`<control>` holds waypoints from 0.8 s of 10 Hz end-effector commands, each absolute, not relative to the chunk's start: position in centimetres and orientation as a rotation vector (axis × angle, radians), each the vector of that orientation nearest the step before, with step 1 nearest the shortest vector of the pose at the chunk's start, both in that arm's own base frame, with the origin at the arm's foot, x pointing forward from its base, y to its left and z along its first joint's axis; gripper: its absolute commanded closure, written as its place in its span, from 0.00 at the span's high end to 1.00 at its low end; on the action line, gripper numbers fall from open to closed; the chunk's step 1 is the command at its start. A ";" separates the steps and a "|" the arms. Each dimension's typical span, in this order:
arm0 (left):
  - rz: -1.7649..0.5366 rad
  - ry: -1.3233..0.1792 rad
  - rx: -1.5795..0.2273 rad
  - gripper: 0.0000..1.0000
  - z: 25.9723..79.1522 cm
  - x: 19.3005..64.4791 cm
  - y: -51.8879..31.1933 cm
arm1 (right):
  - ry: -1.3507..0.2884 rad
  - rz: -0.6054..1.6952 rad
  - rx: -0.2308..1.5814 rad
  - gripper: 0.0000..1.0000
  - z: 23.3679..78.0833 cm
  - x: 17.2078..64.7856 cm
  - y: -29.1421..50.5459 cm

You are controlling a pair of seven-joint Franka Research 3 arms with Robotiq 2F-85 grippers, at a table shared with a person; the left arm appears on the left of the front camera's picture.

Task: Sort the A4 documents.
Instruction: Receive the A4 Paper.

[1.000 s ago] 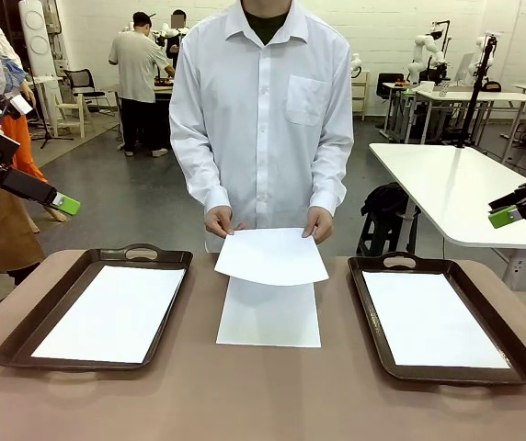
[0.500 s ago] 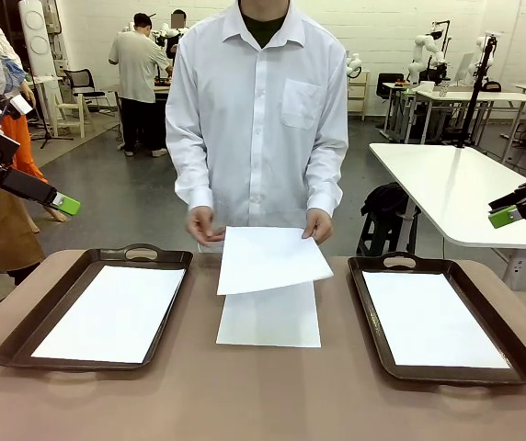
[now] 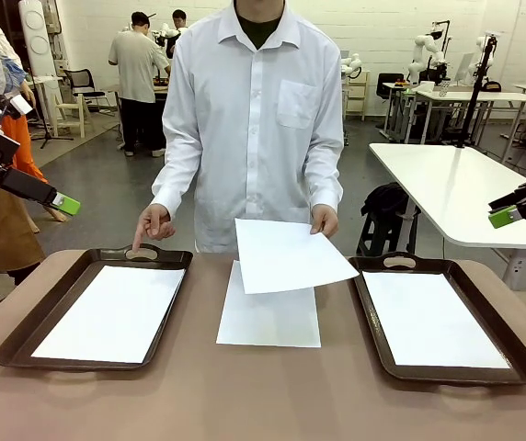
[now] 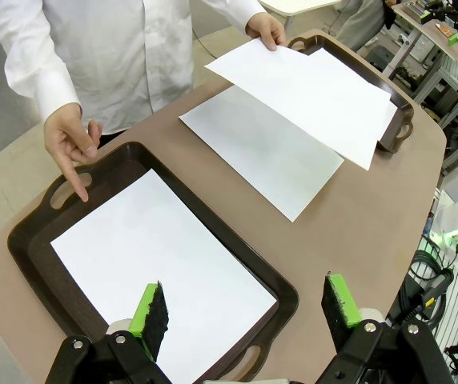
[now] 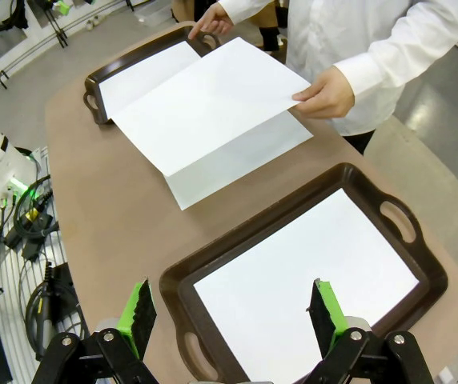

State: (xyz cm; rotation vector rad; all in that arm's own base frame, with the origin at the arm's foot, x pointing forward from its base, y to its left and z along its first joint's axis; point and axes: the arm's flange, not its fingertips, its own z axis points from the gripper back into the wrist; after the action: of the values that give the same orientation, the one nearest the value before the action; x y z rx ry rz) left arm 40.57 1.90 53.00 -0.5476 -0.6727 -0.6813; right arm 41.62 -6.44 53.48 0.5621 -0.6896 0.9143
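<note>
A person holds one white A4 document (image 3: 291,255) (image 4: 309,88) (image 5: 209,100) in one hand above the table's middle, tilted toward the right tray. A second document (image 3: 268,317) (image 4: 261,148) lies flat beneath it. The person's other hand (image 3: 153,223) (image 4: 73,140) points a finger at the left tray's far handle. Each dark brown tray holds a white sheet: left (image 3: 111,312) (image 4: 157,264), right (image 3: 433,317) (image 5: 309,280). My left gripper (image 3: 65,204) (image 4: 247,308) hovers open, high off the table's left side, above the left tray. My right gripper (image 3: 502,217) (image 5: 231,312) hovers open over the right tray.
The left tray (image 3: 24,335) and right tray (image 3: 520,354) flank the middle sheets on the brown table (image 3: 263,395). Bare table runs along the near edge. A white table (image 3: 465,193) stands behind at the right; other people work far back.
The person let go of the held sheet with one hand and moved that hand to point at the left tray's handle. The sheet swung toward the right tray. Both grippers stayed still.
</note>
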 end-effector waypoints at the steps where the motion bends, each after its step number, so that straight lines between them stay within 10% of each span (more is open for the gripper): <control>1: -0.686 -0.670 -0.545 1.00 52.9 40.5 1.9 | -0.693 0.925 0.559 1.00 53.5 41.6 -6.4; 8: -0.686 -0.670 -0.545 1.00 52.9 40.5 1.9 | -0.693 0.925 0.559 1.00 53.5 41.6 -6.4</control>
State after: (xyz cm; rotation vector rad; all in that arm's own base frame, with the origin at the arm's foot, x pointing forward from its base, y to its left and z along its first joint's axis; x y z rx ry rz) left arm 40.57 1.90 53.00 -0.5476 -0.6727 -0.6813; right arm 41.62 -6.44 53.48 0.5621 -0.6896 0.9143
